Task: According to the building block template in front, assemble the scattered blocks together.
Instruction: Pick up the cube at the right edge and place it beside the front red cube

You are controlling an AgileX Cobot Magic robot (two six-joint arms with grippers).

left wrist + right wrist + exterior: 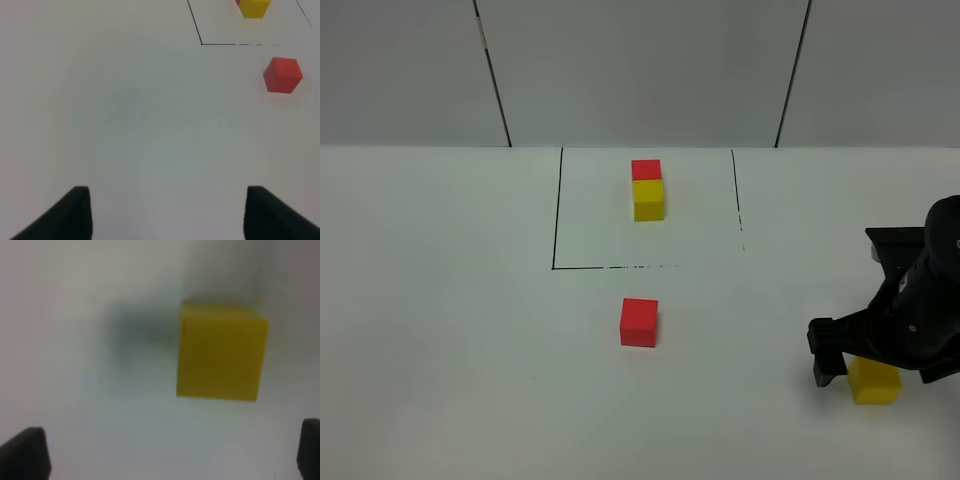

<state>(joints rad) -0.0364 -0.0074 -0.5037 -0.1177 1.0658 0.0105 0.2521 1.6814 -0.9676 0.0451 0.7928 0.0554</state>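
Hovering with the right end effector [167, 455] spread fully wide and empty over the loose small yellow cube, seemingly plastic [220, 352], near the right edge of the white worktop [440, 330], toward its near right corner. Lined up off-centre, nearer one finger than the other: likely to nudge or twist that cube on closing, then grip it askew or squeeze it out. Once skewed, hard to butt flush against the loose small red cube [639, 322], mid-worktop just outside the near line of the thin black drawn frame [555, 210]. Easy too to knock that cube away, or to reverse the order shown by the joined red-and-yellow template pair [648, 190] inside the frame. Left end effector [170, 210] partly open, holding nothing, over bare worktop. Smooth and matt, probably slippery. Behind, a grey panelled wall [640, 70] with dark seams.
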